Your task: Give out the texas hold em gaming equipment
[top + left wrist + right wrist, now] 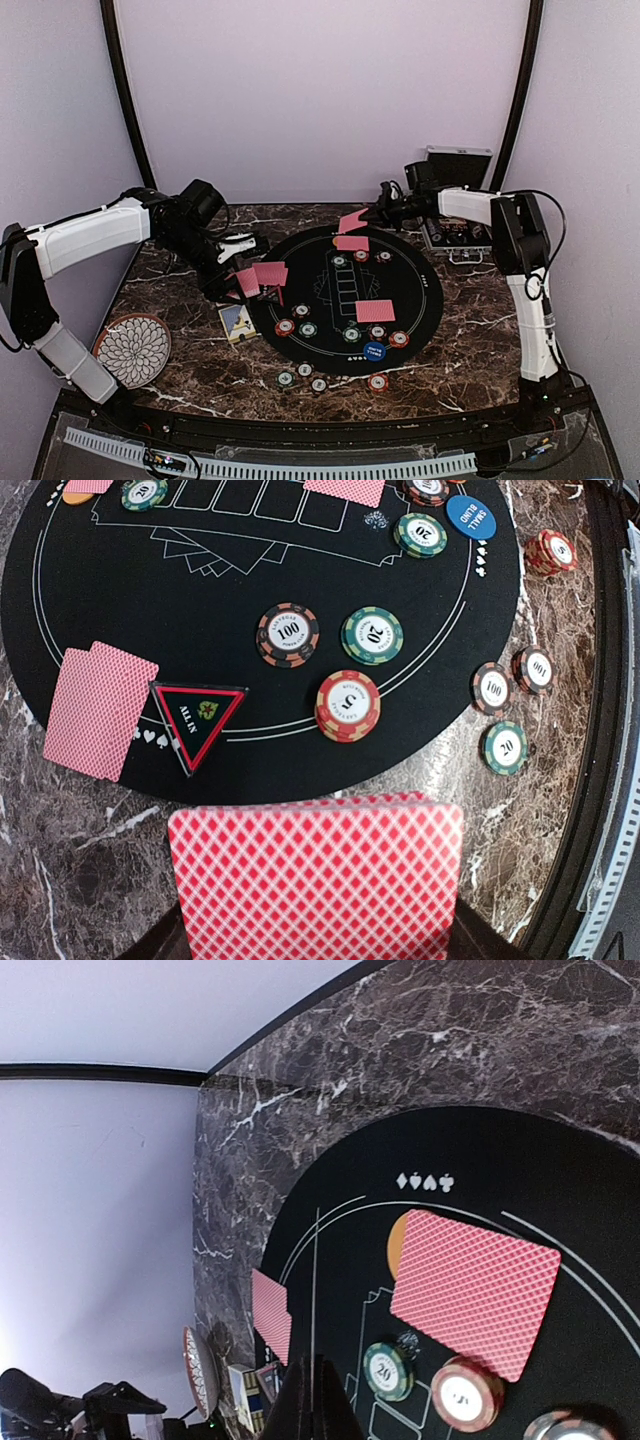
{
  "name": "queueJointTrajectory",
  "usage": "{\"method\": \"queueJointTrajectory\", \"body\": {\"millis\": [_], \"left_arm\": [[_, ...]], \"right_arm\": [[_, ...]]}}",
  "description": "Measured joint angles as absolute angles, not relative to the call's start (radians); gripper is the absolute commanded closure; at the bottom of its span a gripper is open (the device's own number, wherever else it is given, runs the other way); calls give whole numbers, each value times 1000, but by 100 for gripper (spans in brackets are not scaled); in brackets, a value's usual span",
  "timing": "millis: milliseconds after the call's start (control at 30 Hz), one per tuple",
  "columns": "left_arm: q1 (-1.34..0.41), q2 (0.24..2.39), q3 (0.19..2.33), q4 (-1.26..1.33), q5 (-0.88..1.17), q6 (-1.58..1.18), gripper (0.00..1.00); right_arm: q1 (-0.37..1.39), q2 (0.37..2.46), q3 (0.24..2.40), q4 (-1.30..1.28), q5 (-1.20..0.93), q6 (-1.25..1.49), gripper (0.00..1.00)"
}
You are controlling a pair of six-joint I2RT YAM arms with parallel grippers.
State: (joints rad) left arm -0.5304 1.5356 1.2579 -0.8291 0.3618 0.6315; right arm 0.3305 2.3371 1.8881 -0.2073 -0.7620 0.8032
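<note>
My left gripper (243, 283) is shut on a deck of red-backed playing cards (315, 880), held just off the left edge of the black round mat (410, 300). Its fingers show only as dark corners under the deck. My right gripper (318, 1392) is shut on a single red card (352, 220) above the mat's far edge; in the right wrist view the card appears edge-on. Dealt cards lie on the mat at left (98, 708), far (475, 1290) and near right (375, 311). Poker chips (347, 704) and a blue disc (471, 517) sit on the mat. An orange disc (398, 1245) peeks from under the far cards.
A black and red ALL IN triangle (197, 720) lies beside the left cards. Three chips (505, 747) and a red chip stack rest on the marble off the mat's near edge. A flower-patterned plate (133, 348) sits near left, a card box (236, 322) beside the mat, the chip case (458, 200) far right.
</note>
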Motion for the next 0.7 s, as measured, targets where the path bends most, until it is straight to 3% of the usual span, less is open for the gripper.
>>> {"method": "queueJointTrajectory", "body": {"millis": [700], "left_arm": [[-530, 1540, 1258, -831, 367, 635, 100]], "right_arm": [[326, 2574, 2158, -286, -704, 785, 99]]}}
